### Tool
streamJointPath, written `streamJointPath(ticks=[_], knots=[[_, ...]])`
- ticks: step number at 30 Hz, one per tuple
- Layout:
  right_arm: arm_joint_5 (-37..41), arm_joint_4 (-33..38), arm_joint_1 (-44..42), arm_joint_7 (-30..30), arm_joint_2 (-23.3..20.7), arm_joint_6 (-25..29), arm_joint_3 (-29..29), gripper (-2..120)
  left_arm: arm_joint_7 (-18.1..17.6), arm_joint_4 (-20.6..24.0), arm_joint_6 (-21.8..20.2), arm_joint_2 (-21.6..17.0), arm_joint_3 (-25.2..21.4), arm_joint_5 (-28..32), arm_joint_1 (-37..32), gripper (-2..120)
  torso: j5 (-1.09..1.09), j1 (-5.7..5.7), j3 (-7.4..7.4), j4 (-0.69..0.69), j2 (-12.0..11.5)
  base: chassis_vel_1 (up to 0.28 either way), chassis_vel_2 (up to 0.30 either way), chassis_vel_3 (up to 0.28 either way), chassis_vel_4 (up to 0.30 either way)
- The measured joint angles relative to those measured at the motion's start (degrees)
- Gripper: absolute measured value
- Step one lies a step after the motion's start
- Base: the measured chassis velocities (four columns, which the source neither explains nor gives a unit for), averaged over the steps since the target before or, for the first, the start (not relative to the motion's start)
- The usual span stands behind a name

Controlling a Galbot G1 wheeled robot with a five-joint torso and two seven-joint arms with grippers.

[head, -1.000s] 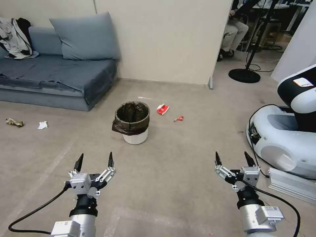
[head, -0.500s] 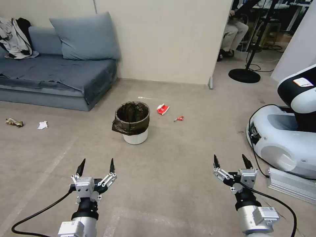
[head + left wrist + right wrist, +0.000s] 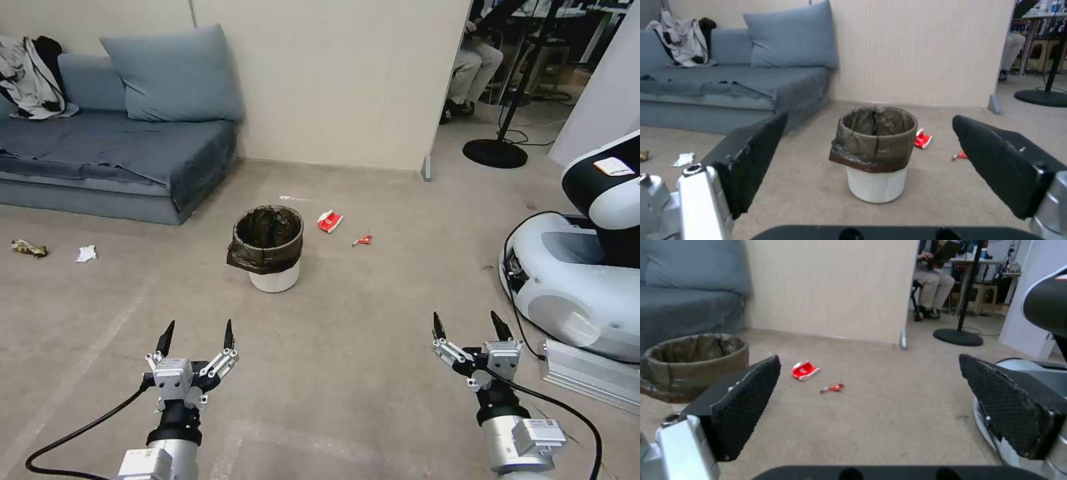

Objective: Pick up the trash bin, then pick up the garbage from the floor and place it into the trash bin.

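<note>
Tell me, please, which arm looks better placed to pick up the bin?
Probably the left. The bin stands upright on the floor nearer the left gripper, and it sits centred between that gripper's open jaws in the left wrist view. The right gripper, also open, hangs farther off to the side.

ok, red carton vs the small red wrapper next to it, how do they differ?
The red carton is bigger and boxy with white showing; the red wrapper is small, thin and crumpled. The carton lies nearer the trash bin, the wrapper farther right. Both are red, on the floor, untouched.
</note>
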State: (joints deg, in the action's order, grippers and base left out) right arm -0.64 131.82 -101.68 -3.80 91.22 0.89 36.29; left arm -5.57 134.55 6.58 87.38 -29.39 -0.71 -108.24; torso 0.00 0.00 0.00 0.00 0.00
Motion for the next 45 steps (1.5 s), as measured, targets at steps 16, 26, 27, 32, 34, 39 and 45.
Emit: streamJointPath(ticks=[16,26,27,32,34,39,45], knots=[[0.0,-0.4,0.2,-1.5,0.1,0.2,0.5,100,-0.1,0.6,0.2,0.3,-0.4,1.0,0.2,100,0.0,0.0,0.0,0.0,0.0,0.0,0.0,0.0,0.0],[-0.2,-1.0,0.3,-1.6,0.1,0.4,0.7,100,-0.1,0.8,0.3,0.6,-0.3,0.4,0.2,100,0.0,0.0,0.0,0.0,0.0,-0.094,0.093,0.093,-0.081],[-0.2,-1.1,0.3,-1.7,0.1,0.4,0.7,100,-0.1,1.1,0.4,0.6,-0.3,0.4,0.2,100,0.01,0.0,0.0,0.0,0.0,-0.127,0.121,0.138,-0.106],[-0.2,-1.3,0.4,-1.7,0.2,0.4,0.6,100,-0.1,1.2,0.3,0.6,-0.3,0.6,0.2,100,0.0,0.0,0.0,0.0,0.0,-0.095,0.092,0.096,-0.093],[-0.2,-1.4,0.4,-1.7,0.2,0.4,0.6,100,-0.1,1.2,0.3,0.7,-0.3,0.7,0.2,100,0.0,0.01,0.0,0.0,0.0,-0.058,0.09,0.069,-0.066],[-0.2,-1.4,0.4,-1.8,0.2,0.6,0.6,100,-0.1,1.2,0.3,0.7,-0.2,0.9,0.2,100,0.0,0.0,0.0,0.0,0.0,-0.066,0.071,0.065,-0.07],[-0.3,-1.4,0.4,-1.8,0.2,0.6,0.6,100,-0.1,1.3,0.2,0.7,-0.2,1.1,0.2,100,0.0,0.0,0.0,0.0,0.0,-0.087,0.071,0.084,-0.09]])
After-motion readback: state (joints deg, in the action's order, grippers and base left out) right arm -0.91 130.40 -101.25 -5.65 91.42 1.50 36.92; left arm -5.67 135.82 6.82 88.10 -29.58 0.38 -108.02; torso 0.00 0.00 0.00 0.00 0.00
